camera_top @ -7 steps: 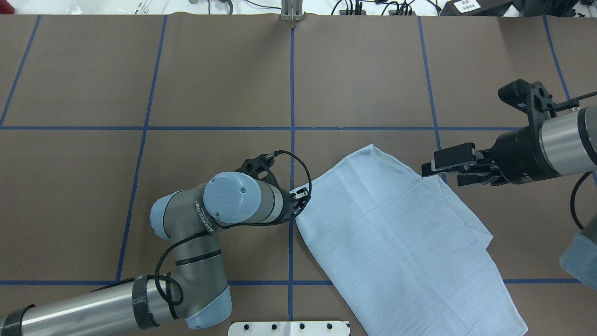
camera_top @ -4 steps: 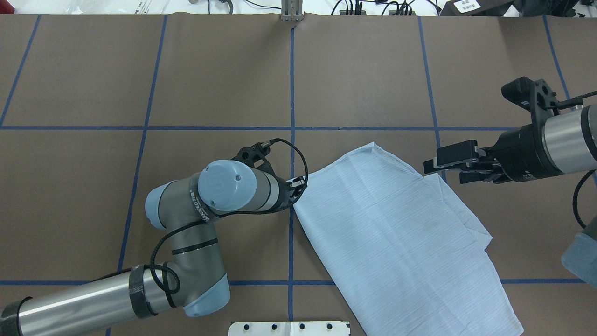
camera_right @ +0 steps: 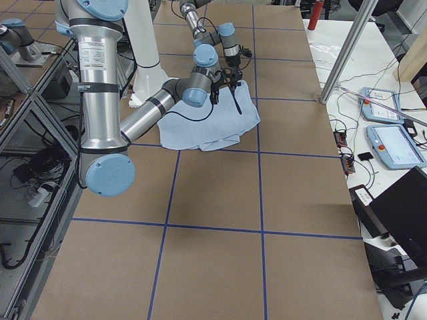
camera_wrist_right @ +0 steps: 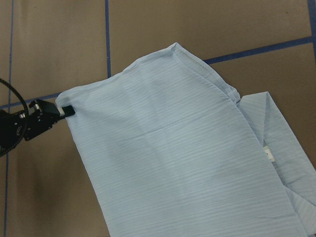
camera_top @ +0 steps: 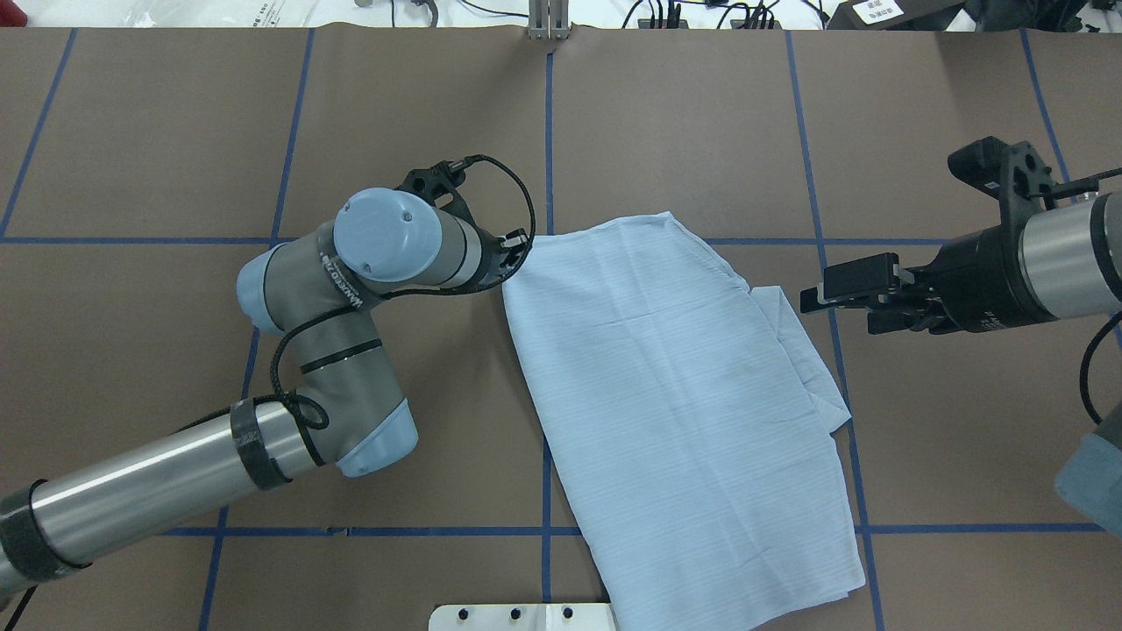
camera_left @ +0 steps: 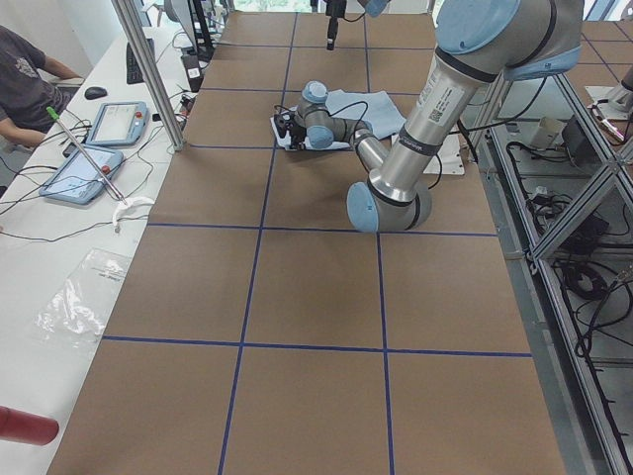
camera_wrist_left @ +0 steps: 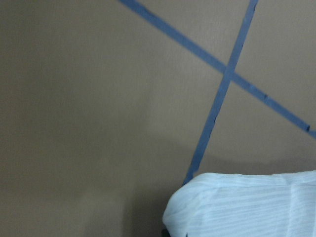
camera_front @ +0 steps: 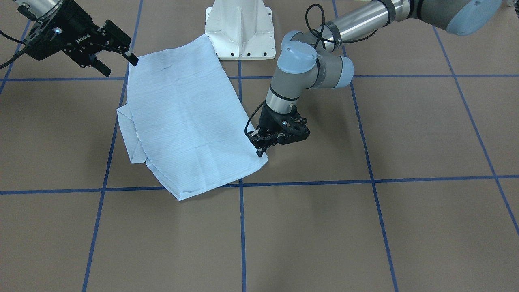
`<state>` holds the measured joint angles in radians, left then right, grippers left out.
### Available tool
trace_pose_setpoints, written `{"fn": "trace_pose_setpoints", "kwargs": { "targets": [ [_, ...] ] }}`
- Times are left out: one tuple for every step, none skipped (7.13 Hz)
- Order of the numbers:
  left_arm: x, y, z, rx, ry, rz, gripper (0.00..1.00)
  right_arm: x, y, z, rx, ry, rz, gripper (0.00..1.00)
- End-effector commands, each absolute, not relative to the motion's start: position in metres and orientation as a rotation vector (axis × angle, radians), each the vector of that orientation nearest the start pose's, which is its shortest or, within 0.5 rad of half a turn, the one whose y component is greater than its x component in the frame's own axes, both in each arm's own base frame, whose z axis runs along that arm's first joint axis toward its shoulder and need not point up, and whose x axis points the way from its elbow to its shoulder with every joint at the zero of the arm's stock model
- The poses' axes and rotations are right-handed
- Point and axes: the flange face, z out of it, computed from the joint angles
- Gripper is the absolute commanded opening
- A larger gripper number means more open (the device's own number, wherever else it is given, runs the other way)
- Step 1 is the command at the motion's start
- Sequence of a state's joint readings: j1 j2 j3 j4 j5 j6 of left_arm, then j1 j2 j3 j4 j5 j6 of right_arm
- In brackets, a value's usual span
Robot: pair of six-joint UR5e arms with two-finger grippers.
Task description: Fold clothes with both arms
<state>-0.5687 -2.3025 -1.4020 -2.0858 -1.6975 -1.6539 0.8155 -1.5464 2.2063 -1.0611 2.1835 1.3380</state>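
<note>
Your left gripper (camera_top: 518, 238) was pinched closed on a corner of the shirt (camera_top: 684, 394); the folded shirt lay flat on the table (camera_top: 684, 131) between both tools. Your right gripper (camera_top: 837, 308) stood open, empty, just beside the shirt edge nearest it

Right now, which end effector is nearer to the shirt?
Left. The left end effector is shut on a corner of the shirt; the right end effector hovers open beside the opposite edge, not touching.

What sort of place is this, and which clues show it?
Probably a robotics lab: a left arm and right arm over a brown table gridded with blue tape, a shirt laid on it, control tablets on a side bench.
</note>
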Motion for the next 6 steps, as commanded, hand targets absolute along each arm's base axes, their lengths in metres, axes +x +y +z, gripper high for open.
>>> {"fn": "trace_pose_setpoints", "kwargs": {
  "targets": [
    [0.569,-0.579,0.255,0.254,1.096,-0.533,0.00,-0.245,-0.373,0.293,0.106,-1.227,0.165,1.00],
    [0.570,-0.597,0.266,0.326,1.117,-0.528,0.00,-0.246,-0.374,0.295,0.108,-1.224,0.169,1.00],
    [0.572,-0.604,0.253,0.371,1.120,-0.523,0.00,-0.247,-0.376,0.299,0.102,-1.217,0.176,1.00],
    [0.577,-0.608,0.232,0.385,1.145,-0.520,0.00,-0.248,-0.377,0.299,0.101,-1.215,0.179,1.00],
    [0.586,-0.618,0.237,0.413,1.163,-0.526,0.00,-0.247,-0.376,0.301,0.100,-1.213,0.181,1.00],
    [0.594,-0.627,0.246,0.454,1.159,-0.506,0.00,-0.248,-0.377,0.303,0.096,-1.208,0.183,1.00]
  ]
}}
